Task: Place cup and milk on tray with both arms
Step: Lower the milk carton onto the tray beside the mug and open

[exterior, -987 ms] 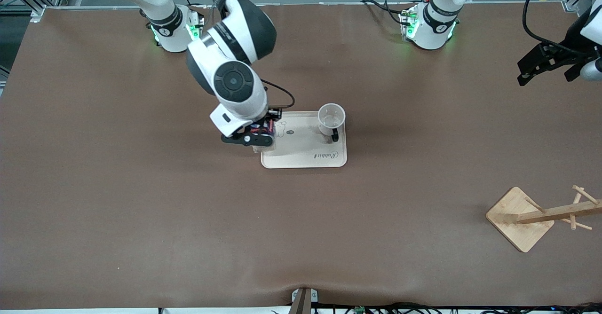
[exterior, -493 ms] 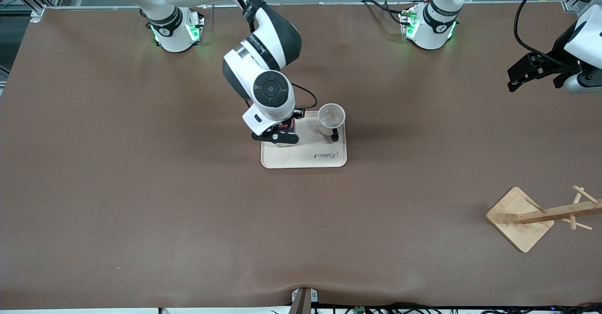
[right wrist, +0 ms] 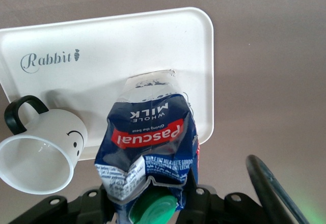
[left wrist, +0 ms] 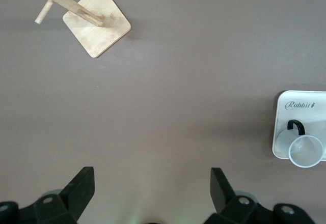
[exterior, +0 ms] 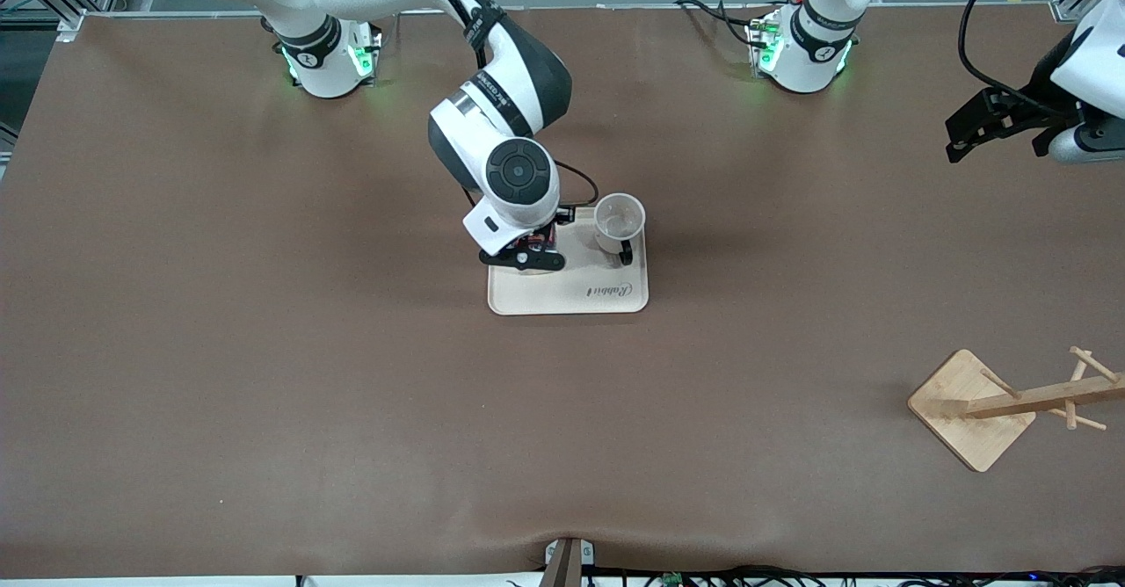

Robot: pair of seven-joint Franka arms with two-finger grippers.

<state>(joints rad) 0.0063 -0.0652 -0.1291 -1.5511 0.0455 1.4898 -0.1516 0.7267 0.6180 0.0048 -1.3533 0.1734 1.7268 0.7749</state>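
The cream tray (exterior: pixel 580 293) lies mid-table. The white cup (exterior: pixel 619 221) stands on its corner toward the left arm's end, black handle toward the front camera. My right gripper (exterior: pixel 533 250) is shut on the dark-blue milk (exterior: pixel 538 238) and holds it upright over the tray's part toward the right arm's end. In the right wrist view my right gripper (right wrist: pixel 152 204) clamps the milk (right wrist: pixel 153 137) at its top by the green cap, its pale bottom at the tray (right wrist: pixel 102 56), beside the cup (right wrist: pixel 43 155). My left gripper (exterior: pixel 962 134) is open and empty, up in the air at the left arm's end; its fingers (left wrist: pixel 81 186) stand wide apart.
A wooden rack with a square base (exterior: pixel 971 407) lies near the front camera at the left arm's end; it also shows in the left wrist view (left wrist: pixel 97 28). The tray (left wrist: pixel 300 107) and cup (left wrist: pixel 304 150) show at that view's edge.
My right gripper has carried the milk from the tray's edge in over the tray, toward the cup. My left gripper has shifted slightly. The cup and tray have not moved.
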